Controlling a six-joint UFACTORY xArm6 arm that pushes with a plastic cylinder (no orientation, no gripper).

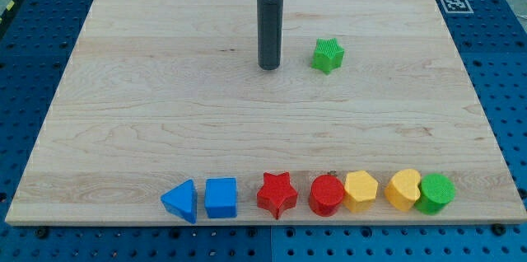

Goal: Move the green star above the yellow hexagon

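Note:
The green star [328,54] lies on the wooden board [123,89] in the upper middle-right part. My tip [269,67] rests on the board just left of the green star, with a gap between them. The yellow hexagon [361,190] sits in the row of blocks along the view's bottom edge, well below the green star and slightly to its right.
The bottom row holds, from left to right, a blue triangle [181,201], a blue cube [221,198], a red star [277,194], a red cylinder [327,194], the yellow hexagon, a yellow heart-like block [403,189] and a green cylinder [436,193]. A marker tag [453,2] sits at the board's top right.

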